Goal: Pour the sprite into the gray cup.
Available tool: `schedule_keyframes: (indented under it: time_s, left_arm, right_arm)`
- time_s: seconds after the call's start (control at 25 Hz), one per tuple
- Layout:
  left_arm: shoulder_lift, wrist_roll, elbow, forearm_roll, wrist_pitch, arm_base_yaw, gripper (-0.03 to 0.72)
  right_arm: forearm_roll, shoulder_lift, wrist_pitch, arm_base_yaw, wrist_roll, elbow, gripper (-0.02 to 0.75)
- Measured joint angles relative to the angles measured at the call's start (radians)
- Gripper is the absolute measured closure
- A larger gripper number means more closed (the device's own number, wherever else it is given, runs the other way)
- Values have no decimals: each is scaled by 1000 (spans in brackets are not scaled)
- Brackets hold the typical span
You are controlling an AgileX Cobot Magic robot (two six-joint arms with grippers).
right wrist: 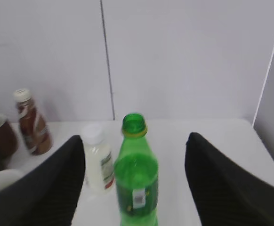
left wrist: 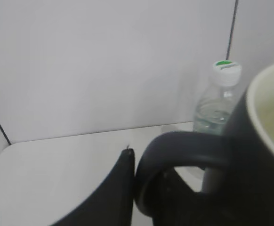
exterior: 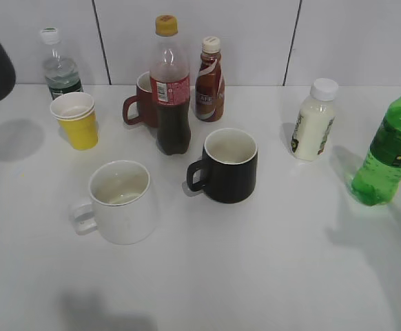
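1. Fingers (right wrist: 47,188) of the right gripper (right wrist: 134,181) stand wide apart around the capped sprite (right wrist: 136,176), not touching it.
2. Left gripper (left wrist: 141,188): one finger (left wrist: 113,193) sits inside the handle of the gray cup (left wrist: 240,155); it is clamped.
3. Exterior view crops the raised gray cup at top left and the sprite at the right edge.
4. White table (exterior: 255,262), white tiled wall (exterior: 255,41).

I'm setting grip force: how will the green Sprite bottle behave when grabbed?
The sprite has its cap on, so squeezing or tilting should not spill it. Its thin clear plastic probably flexes. Tall and narrow, it may tip if nudged by the open right claw.
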Motion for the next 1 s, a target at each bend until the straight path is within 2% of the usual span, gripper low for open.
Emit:
schedule_keyframes:
  time_s: [0.16,0.32,0.48,0.6,0.8,1.0]
  left_arm:
    - [-94,-8,40,-37,74,-105,626]
    - [-147,-8,49,-39,161,-228,626]
    - [-168,-8,49,-51,208,-313,626]
    - [-185,-8,49,-56,220,-357,626]
    - [-199,-8,49,-84,277,-420,626]
    - [-199,-8,49,-91,303,-452,626]
  right_arm:
    - [-9,218,-250,0,0,69,237]
    - [-9,409,-383,0,38,161,237]
    - [-31,532,-562,0,95,226,235]
    - [-71,648,-669,0,109,237,221]
    - [-198,855,-868,0,159,239,148]
    - [-204,1083,-1106,0,166,239,133]
